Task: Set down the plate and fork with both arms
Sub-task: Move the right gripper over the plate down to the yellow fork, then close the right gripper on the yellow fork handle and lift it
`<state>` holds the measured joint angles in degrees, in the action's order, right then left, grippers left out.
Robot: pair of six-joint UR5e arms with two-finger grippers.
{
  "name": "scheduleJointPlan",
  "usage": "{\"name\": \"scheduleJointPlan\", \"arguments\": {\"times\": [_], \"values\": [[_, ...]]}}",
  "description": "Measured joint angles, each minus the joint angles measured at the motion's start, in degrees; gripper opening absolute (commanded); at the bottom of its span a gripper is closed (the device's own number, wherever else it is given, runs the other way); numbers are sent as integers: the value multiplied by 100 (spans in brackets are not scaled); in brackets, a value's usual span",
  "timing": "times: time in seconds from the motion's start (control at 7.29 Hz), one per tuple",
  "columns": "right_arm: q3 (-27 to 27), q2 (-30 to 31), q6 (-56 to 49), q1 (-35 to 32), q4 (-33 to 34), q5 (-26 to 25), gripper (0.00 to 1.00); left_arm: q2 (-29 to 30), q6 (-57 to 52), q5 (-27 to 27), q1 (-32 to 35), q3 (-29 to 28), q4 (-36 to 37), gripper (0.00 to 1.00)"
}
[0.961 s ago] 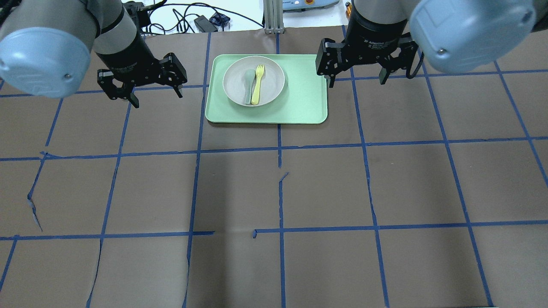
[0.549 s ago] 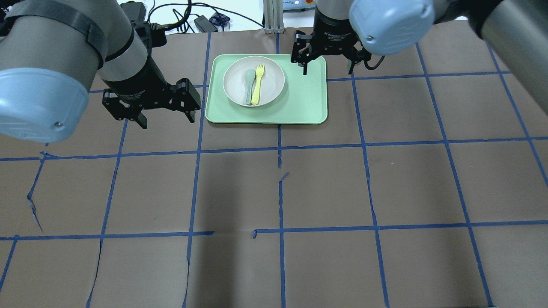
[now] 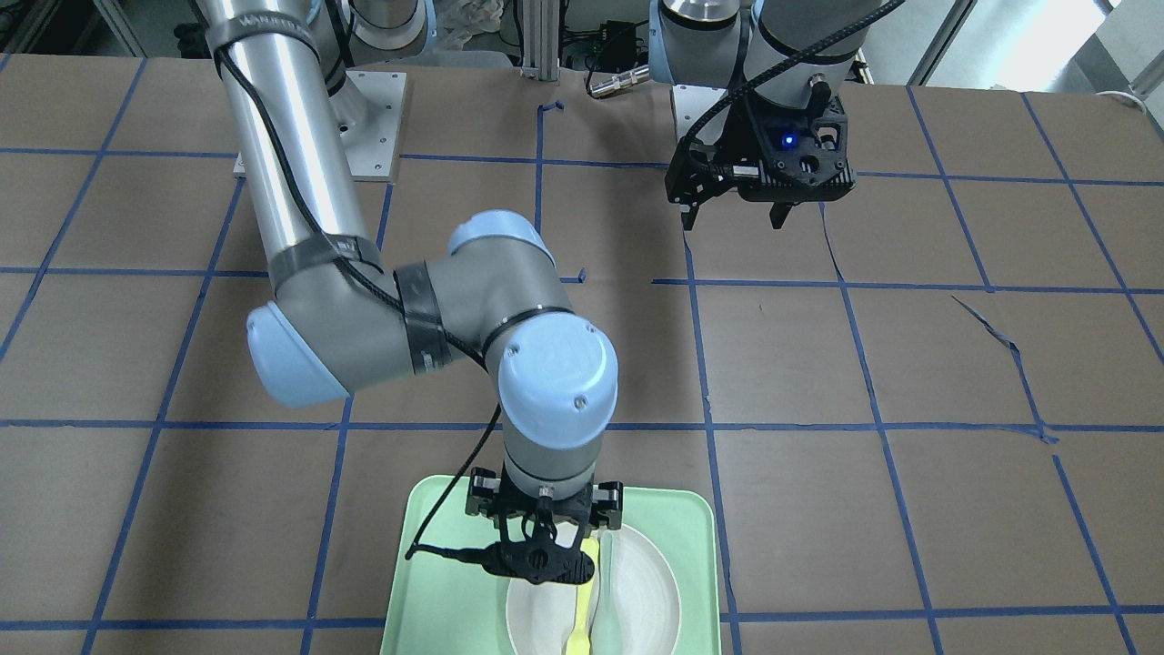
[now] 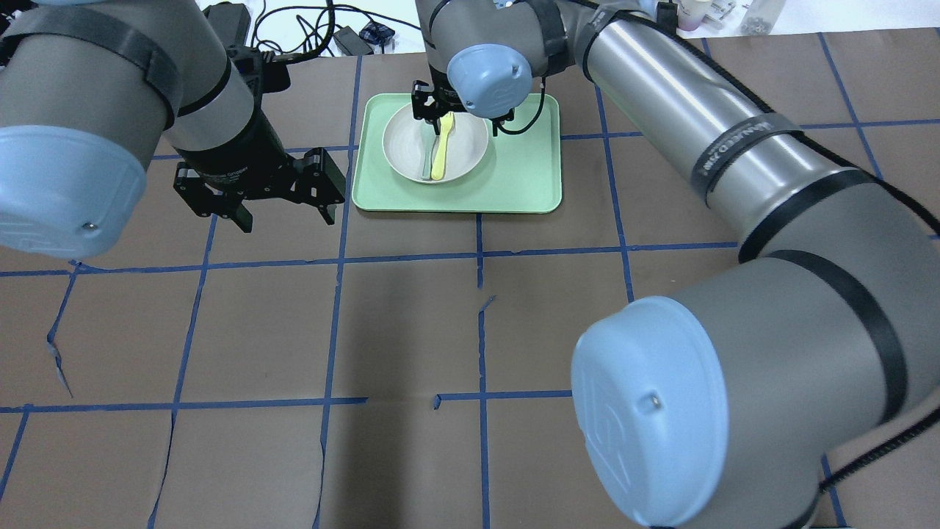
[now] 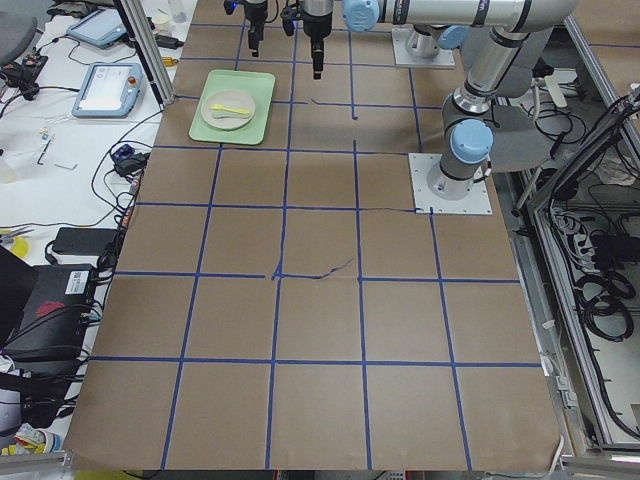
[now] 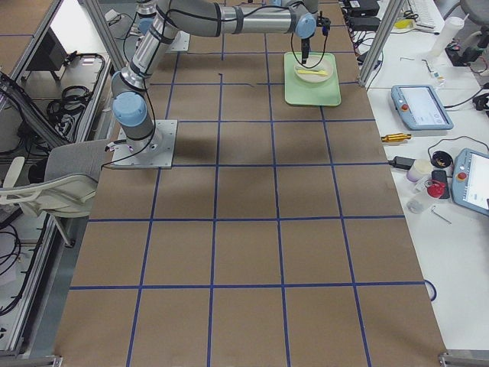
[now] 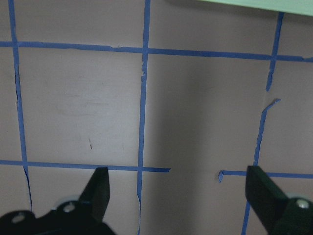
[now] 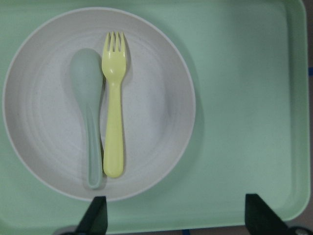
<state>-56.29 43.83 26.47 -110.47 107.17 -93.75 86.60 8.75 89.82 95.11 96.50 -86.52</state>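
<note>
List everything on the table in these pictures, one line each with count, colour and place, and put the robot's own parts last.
table: one, brown with a blue tape grid, under everything.
tray: one, mint green, on the table's side far from the robot.
plate: one, off-white, on the tray.
spoon: one, grey-green, lying in the plate.
fork: one, pale yellow, lying in the plate beside the spoon.
left gripper: one, black, above bare table beside the tray, jaws open.
right gripper: one, black, above the plate, jaws open.
</note>
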Motion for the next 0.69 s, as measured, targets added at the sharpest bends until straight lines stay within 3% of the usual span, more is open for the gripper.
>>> {"name": "scheduleJointPlan", "arguments": {"times": [0.14,0.27,0.41,0.69], "values": [[225,-338,0,-18,102,39,73,-1,2,0,-5,0,-3,100],[317,-555,-10,-24,222,103,70,4,3,2,-8,0,-4,100],[348,-695,-16,-25,353,132,58,12,6,5,-9,0,-5,100],[356,-814,-13,-27,493,152,46,26,12,3,-10,0,-5,100]]}}
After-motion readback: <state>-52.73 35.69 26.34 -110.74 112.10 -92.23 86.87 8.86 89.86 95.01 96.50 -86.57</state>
